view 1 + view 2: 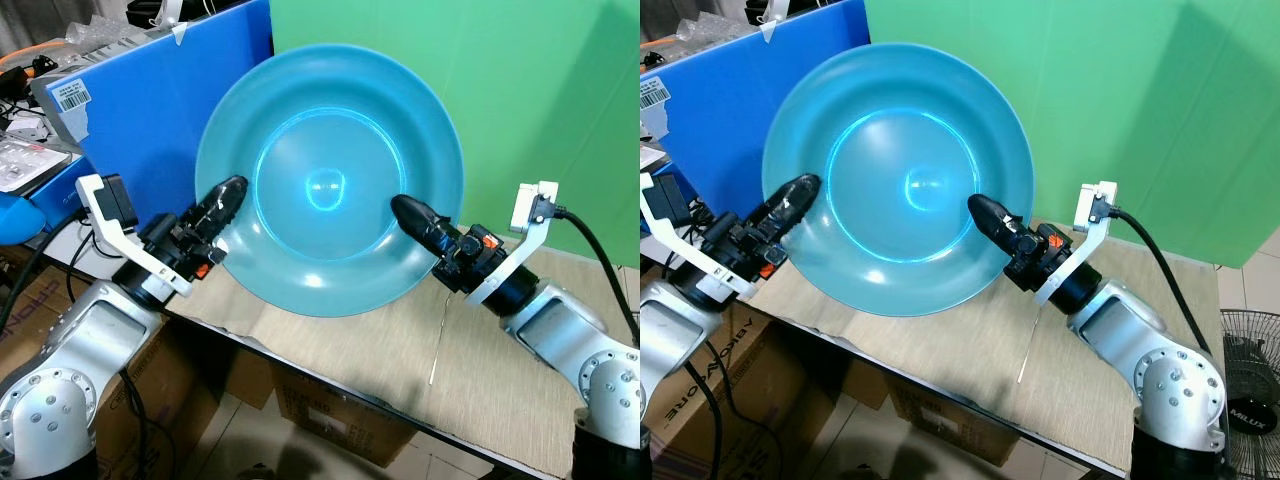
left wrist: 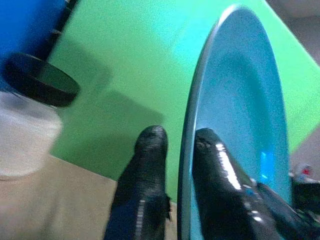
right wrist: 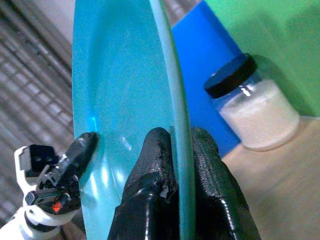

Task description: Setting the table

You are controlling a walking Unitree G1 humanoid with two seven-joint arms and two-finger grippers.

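A large teal plate [image 1: 330,120] is held up off the table, tilted with its hollow face toward my head. My left gripper [image 1: 230,190] is open around its left rim. My right gripper [image 1: 402,207] is shut on its lower right rim. In the left wrist view the two black fingers [image 2: 150,150] stand apart on either side of the plate's thin edge [image 2: 240,100]. The right wrist view shows a pinch, right gripper [image 3: 181,136] on the plate [image 3: 115,90], with the left gripper [image 3: 75,160] across the dish.
Below the plate lies a beige wooden table [image 1: 480,390]. A glass jar with a black lid and white contents [image 3: 255,112] stands on it behind the plate. A blue board [image 1: 170,110] and a green screen [image 1: 540,90] back the table. Cardboard boxes [image 1: 340,420] sit underneath.
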